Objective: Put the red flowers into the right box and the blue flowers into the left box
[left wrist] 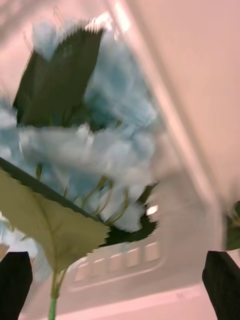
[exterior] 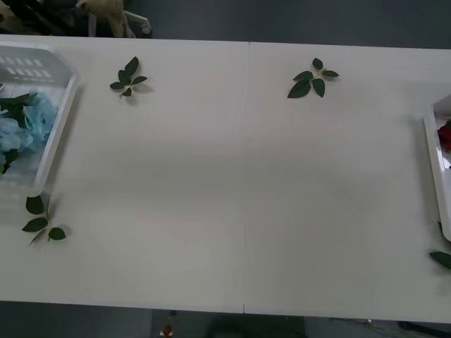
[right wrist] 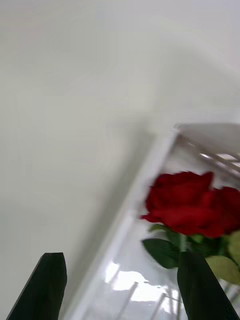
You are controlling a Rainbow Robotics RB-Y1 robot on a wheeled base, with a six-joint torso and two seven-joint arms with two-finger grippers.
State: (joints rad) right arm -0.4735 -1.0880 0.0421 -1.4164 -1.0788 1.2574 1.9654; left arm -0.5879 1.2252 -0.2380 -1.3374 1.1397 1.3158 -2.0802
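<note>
Now your right end effector (right wrist: 120, 287), black fingers apart and empty, hovers beside the dark-red fabric roses (right wrist: 192, 202) lying in the shallow white plastic tray (right wrist: 131, 210).

A wide white table (exterior: 239, 183) took up nearly all of the front view, its top made of two panels meeting at a thin seam down the middle. The surface was matte and evenly lit, with soft shadow pooling toward the near half. Beyond the far edge lay a dark blue-grey floor (exterior: 296, 21) (carpet or vinyl, hard to tell). At the far left corner stood part of some dark furniture (exterior: 42, 17) with pale legs. Below the near edge the floor was dim.
</note>
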